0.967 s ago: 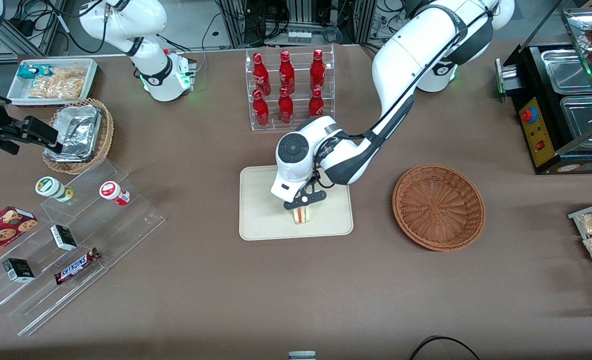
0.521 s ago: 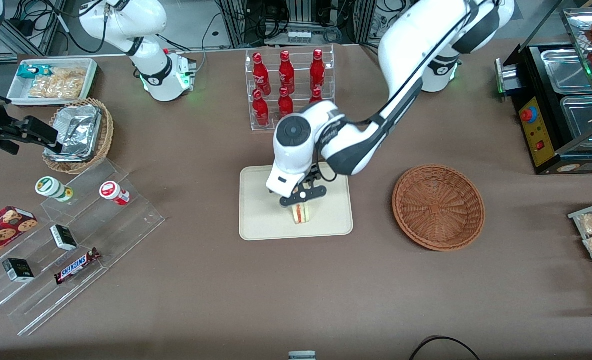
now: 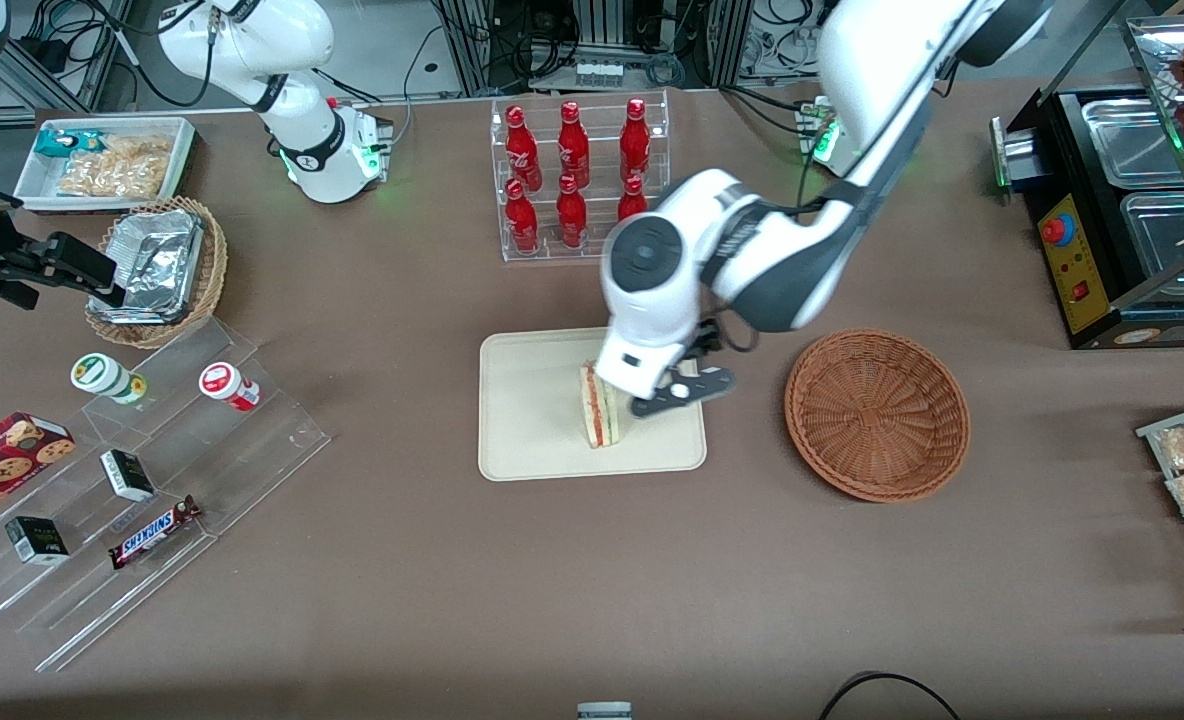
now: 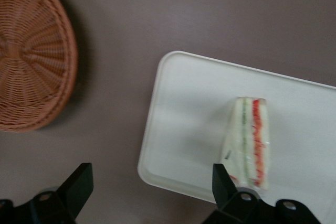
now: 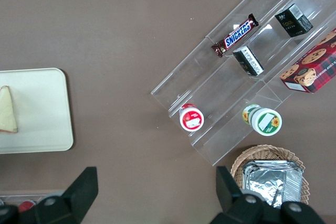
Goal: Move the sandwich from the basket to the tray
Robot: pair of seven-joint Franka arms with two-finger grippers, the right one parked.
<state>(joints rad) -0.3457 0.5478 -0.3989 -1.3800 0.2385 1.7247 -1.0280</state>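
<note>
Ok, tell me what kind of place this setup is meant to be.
Probably a mock snack counter in a robot lab: a rack of red bottles, a Snickers bar on clear display steps, and a sandwich on a tray. The open gripper hangs above the tray's edge.

- The working arm (image 3: 752,250) has glossy white shells with dark grey joint bands.
- A round dark cap sits on its wrist.
- A black cable runs along it.
- Its hand (image 3: 680,392) above the tray is black, with wedge-shaped fingers (image 4: 79,184).

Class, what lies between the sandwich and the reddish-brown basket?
In the front view, the open gripper hangs over the tray between sandwich and basket.
</note>
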